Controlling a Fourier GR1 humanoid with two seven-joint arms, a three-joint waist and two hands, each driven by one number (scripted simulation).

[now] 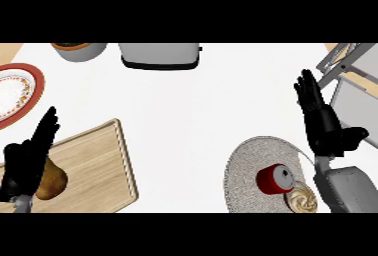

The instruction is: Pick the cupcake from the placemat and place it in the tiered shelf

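Note:
The cupcake (285,186) stands upright on the round grey placemat (247,170) at the lower right; a red soda can is to its left and its beige swirled top (302,197) faces up. My right hand (321,120) is above and to the right of the placemat, fingers straight and pointing up, clear of the cupcake. The tiered shelf (354,75), grey-framed with pale shelves, stands at the right edge just beyond that hand. My left hand (29,150) rests open at the left edge, over the cutting board.
A wooden cutting board (92,165) lies at the lower left with a brown potato-like item (50,182) on it. A red-rimmed plate (15,92) sits at the left edge. A grey toaster (160,55) and a pot (77,50) stand at the back.

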